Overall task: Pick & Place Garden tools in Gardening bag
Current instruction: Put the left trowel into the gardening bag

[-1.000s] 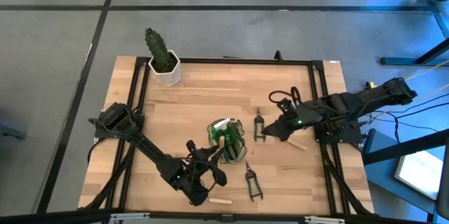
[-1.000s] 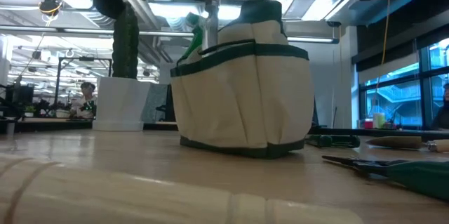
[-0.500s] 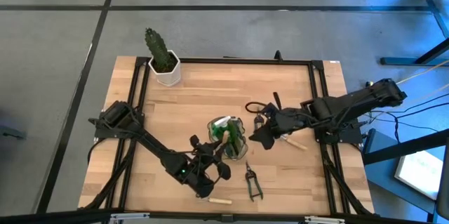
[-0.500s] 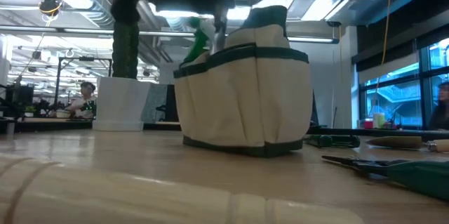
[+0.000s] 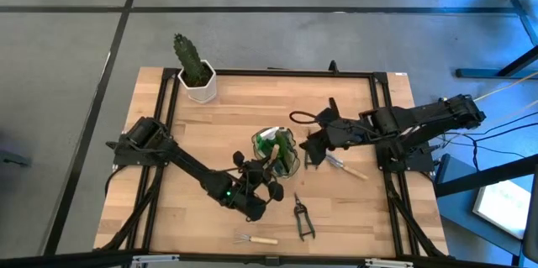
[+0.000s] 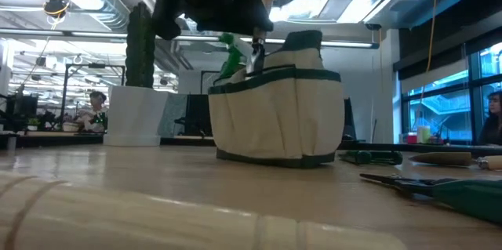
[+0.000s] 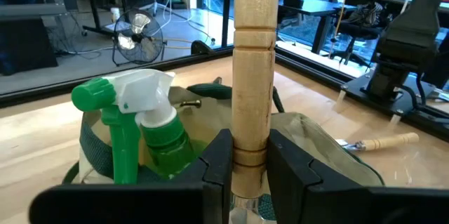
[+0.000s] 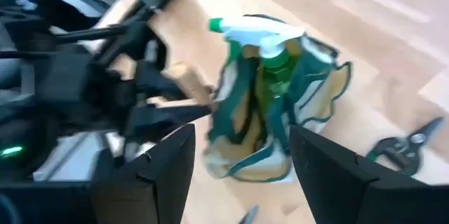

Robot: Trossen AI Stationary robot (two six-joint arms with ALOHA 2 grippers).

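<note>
The gardening bag (image 5: 277, 152) stands upright mid-table with a green spray bottle (image 7: 137, 122) in it. My left gripper (image 5: 266, 176), at the bag's near side, is shut on a wooden-handled tool (image 7: 252, 69). Its metal end (image 6: 255, 56) reaches down into the bag (image 6: 278, 117). My right gripper (image 8: 242, 175) hovers open above the table just right of the bag, touching nothing. Pruning shears (image 5: 303, 218), a small rake (image 5: 256, 239) and a trowel (image 5: 346, 167) lie flat on the table. A second pair of shears (image 8: 403, 143) lies right of the bag. My left gripper pinches the wooden handle low down, by its turned grooves (image 7: 251, 155), between the two fingers (image 7: 217, 164). The fingers come nearly level from the table's near left and lie across the handle. The handle stands upright with its rounded free end up, clear of the table.
A cactus in a white pot (image 5: 197, 79) stands at the far left corner. A black frame rail (image 5: 378, 125) runs along the table's edges. The rake handle (image 6: 118, 211) lies close before the low camera. Bare wood lies between the pot and the bag.
My left gripper has carried the upright tool toward the far edge and a little right, over the bag. The bag has slid a little toward the far edge. My right gripper has gone toward the bag and tipped.
</note>
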